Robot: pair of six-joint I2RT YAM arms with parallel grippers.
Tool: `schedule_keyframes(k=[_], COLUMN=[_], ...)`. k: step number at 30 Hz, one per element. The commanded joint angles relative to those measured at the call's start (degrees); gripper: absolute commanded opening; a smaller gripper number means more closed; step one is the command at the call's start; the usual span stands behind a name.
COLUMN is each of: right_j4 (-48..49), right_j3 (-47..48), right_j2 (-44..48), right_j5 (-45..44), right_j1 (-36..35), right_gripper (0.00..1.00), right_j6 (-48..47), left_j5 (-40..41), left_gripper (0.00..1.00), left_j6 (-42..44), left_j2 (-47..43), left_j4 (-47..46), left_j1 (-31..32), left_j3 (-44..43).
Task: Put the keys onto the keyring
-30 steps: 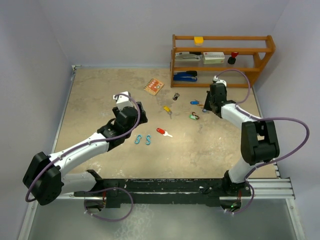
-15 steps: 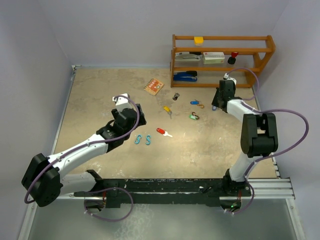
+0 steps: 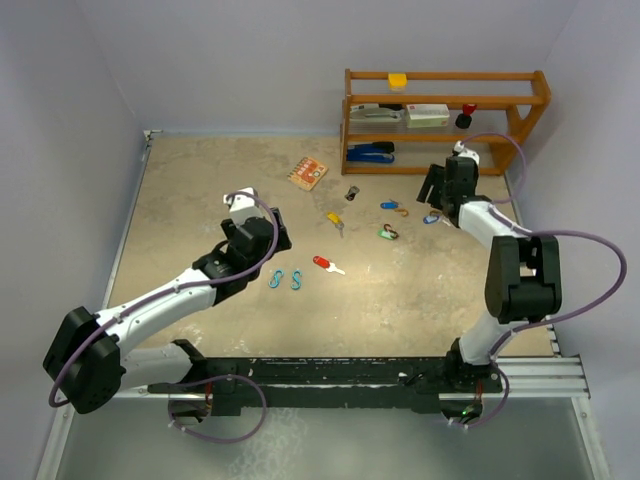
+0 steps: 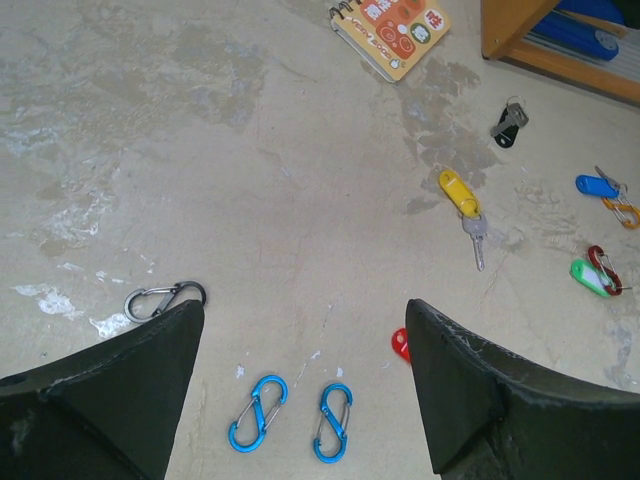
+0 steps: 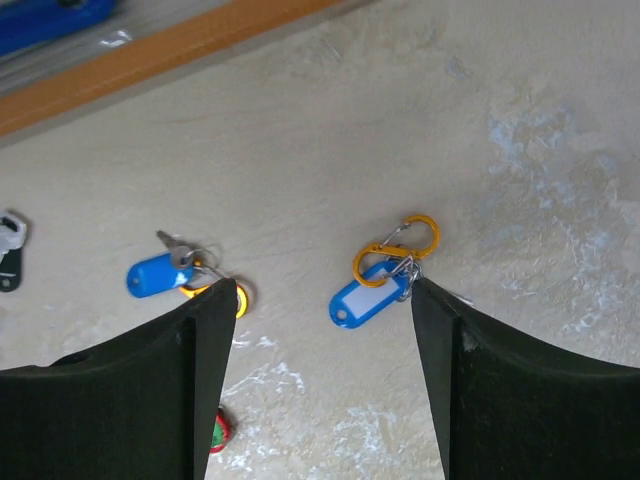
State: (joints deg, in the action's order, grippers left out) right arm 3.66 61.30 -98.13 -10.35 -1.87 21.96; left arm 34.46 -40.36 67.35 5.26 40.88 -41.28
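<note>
Keys [image 3: 334,218] with coloured tags lie on the table [image 3: 200,180], far right. One blue key [image 5: 367,300] touches an orange clip [image 5: 395,250] below the right gripper [image 5: 322,292], fingers wide and empty. The left gripper [image 4: 305,310] is wide too, above two blue clips [image 4: 258,425].

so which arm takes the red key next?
Left. The left gripper, open, hovers near the red key; the right gripper, also open, sits farther away over a blue key and orange clip.
</note>
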Motion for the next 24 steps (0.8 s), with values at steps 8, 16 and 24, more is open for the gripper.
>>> schedule_keyframes(k=[8, 16, 24], right_j4=[-0.65, -1.24, -0.73], right_j3=[-3.93, -7.94, -10.88], right_j2=[10.05, 14.07, 16.80], right_j5=[3.43, 4.34, 5.61], right_j1=[-17.61, -26.36, -27.95], right_gripper=[0.72, 0.72, 0.71], right_j6=[-5.00, -5.31, -5.28], left_j5=[3.03, 1.30, -1.86], left_gripper=[0.79, 0.79, 0.79], left_j6=[-4.95, -6.44, -6.30], left_j2=[3.23, 4.57, 7.16], left_j4=[-0.14, 1.98, 0.54], left_j1=[-3.31, -6.91, -7.12], left_j3=[3.04, 4.34, 5.69])
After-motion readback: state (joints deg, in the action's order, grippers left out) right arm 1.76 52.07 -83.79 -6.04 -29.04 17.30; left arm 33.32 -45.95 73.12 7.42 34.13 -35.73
